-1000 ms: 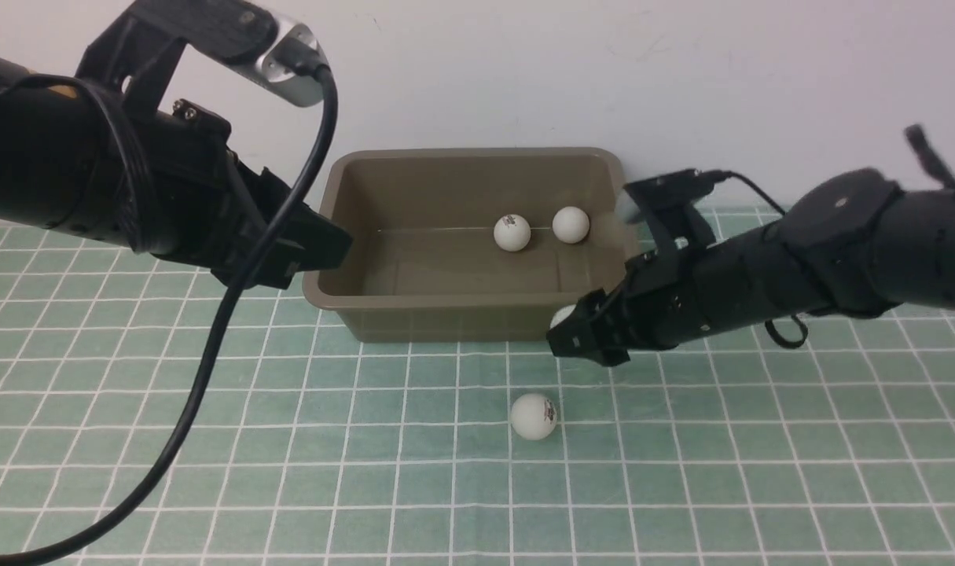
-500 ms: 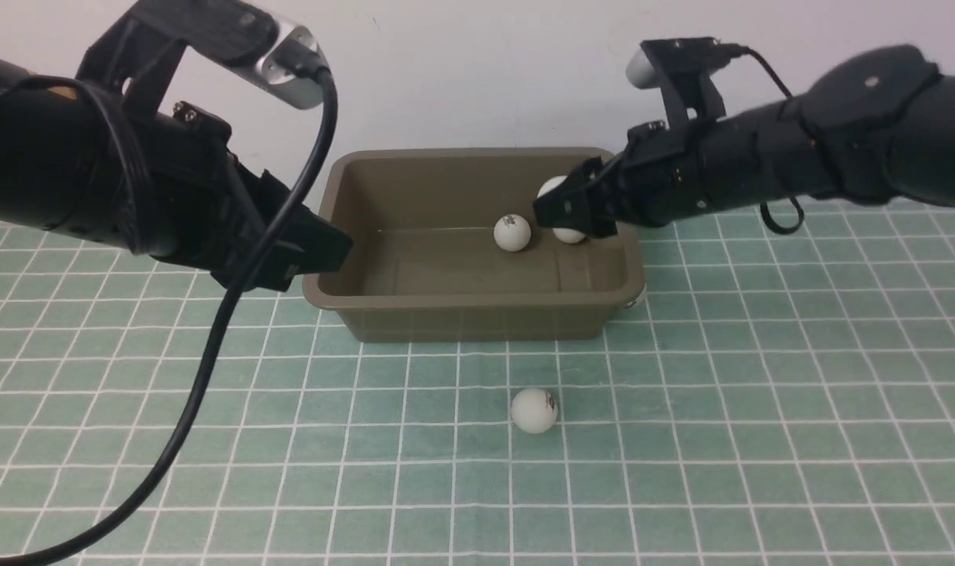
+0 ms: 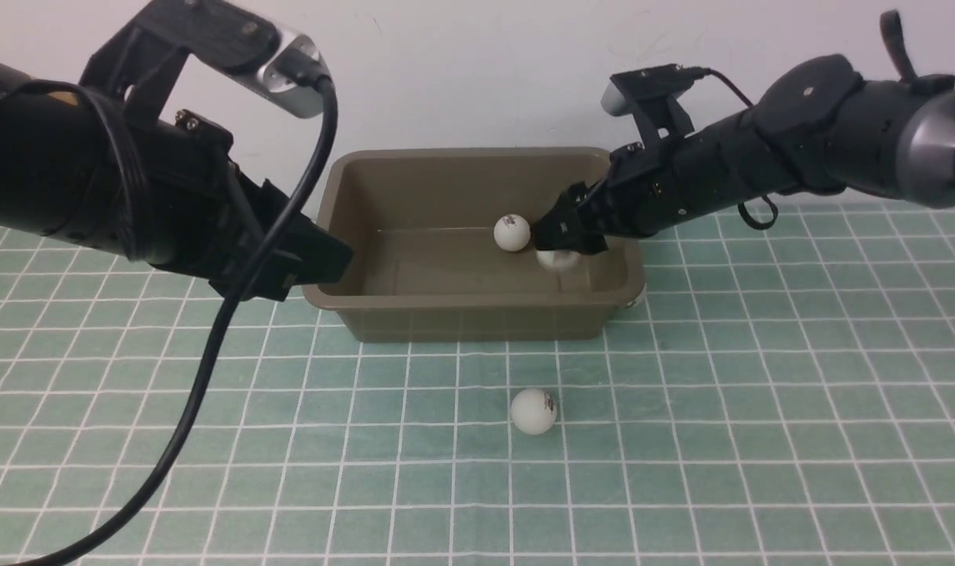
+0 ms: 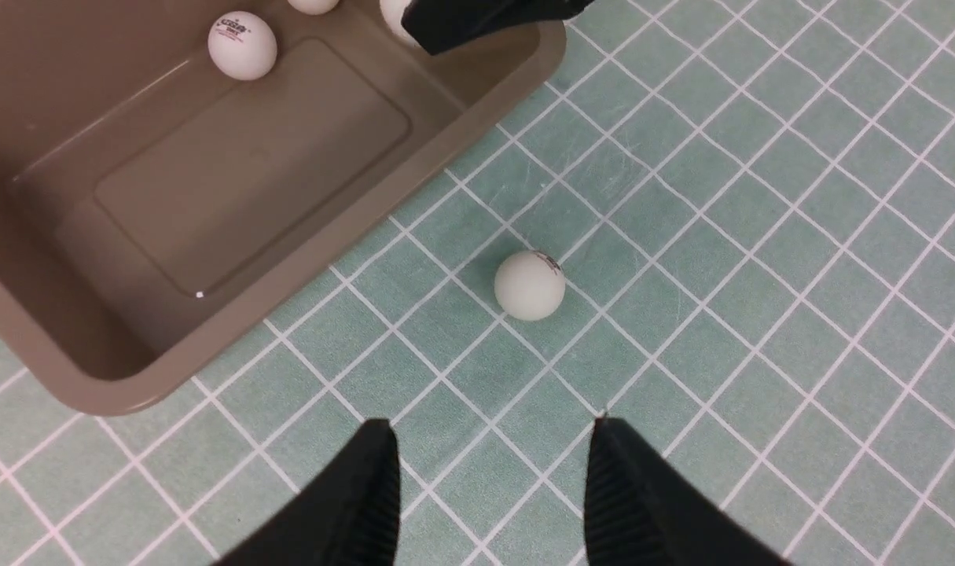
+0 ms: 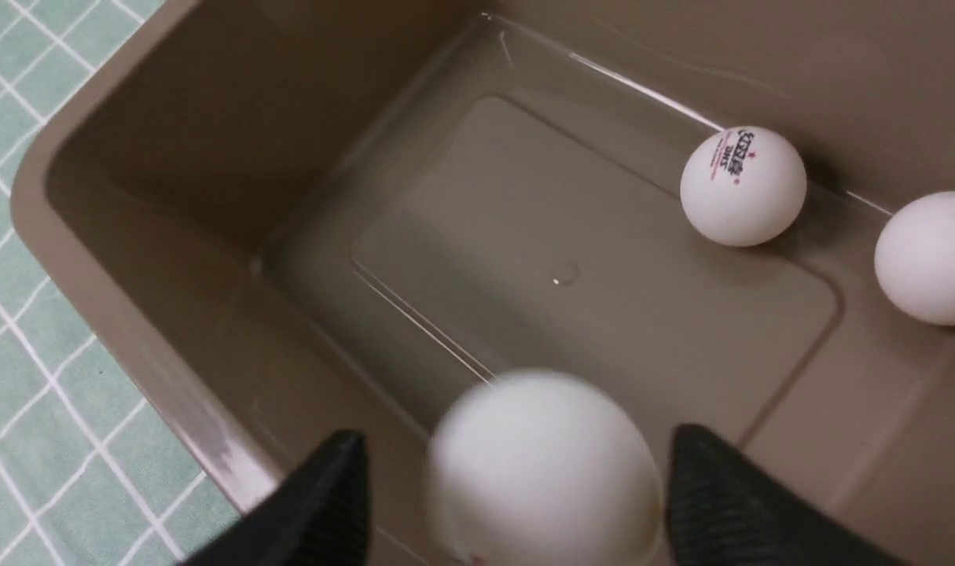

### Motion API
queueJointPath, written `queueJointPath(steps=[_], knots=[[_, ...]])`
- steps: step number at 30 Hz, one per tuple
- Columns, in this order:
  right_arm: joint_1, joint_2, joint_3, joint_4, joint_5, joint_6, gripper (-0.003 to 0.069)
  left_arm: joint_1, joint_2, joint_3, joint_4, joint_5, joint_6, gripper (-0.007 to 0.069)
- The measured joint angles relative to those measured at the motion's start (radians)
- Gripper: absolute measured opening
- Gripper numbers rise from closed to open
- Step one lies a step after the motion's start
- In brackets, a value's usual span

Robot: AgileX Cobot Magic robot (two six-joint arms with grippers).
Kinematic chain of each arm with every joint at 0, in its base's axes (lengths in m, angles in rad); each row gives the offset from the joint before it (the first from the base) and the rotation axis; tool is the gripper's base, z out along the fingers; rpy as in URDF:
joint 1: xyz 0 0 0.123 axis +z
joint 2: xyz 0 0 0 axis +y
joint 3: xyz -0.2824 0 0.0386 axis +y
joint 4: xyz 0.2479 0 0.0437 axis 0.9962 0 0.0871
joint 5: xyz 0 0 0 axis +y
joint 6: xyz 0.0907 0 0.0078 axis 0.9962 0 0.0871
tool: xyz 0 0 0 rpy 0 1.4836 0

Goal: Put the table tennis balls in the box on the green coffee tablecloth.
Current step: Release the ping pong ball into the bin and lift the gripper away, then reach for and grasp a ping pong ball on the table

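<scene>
The olive-brown box [image 3: 461,316] stands on the green coffee tablecloth [image 3: 760,440]. My right gripper [image 3: 560,239] hangs open inside its right end. A blurred table tennis ball [image 5: 541,472] sits loose between the spread fingers [image 5: 320,503], and it shows just under them [image 3: 558,259] in the front view. On the box floor lie a logo ball [image 5: 743,186] and a plain ball [image 5: 929,258]. One more ball [image 3: 534,411] rests on the cloth in front of the box. My left gripper [image 4: 490,440] hovers open above the cloth left of the box, short of that ball [image 4: 529,285].
A black cable [image 3: 210,369] loops down from the left arm across the cloth. A small white thing [image 3: 640,297] peeks out at the box's right front corner. A pale wall [image 3: 477,71] rises right behind the box.
The right arm lifted a ball from beside the box's right front corner, carried it over the box, lowered, and opened its jaws; the ball is dropping out. The left arm stayed put.
</scene>
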Motion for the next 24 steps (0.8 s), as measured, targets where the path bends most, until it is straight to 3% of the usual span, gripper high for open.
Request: queueJointPath(steps=[1, 5, 16, 24], knots=[[-0.002, -0.002, 0.0, 0.0, 0.001, -0.001, 0.0503, 0.0, 0.0, 0.0, 0.0, 0.0, 0.0, 0.03], [-0.005, -0.04, 0.0, -0.013, 0.031, -0.002, 0.0568, 0.0, 0.0, 0.0, 0.0, 0.0, 0.0, 0.03], [-0.014, -0.346, 0.0, -0.115, 0.208, 0.087, 0.0494, 0.0, 0.0, 0.0, 0.0, 0.0, 0.001, 0.03], [0.002, -0.486, 0.073, -0.212, 0.305, 0.197, 0.049, 0.0, 0.0, 0.0, 0.0, -0.003, 0.001, 0.03]])
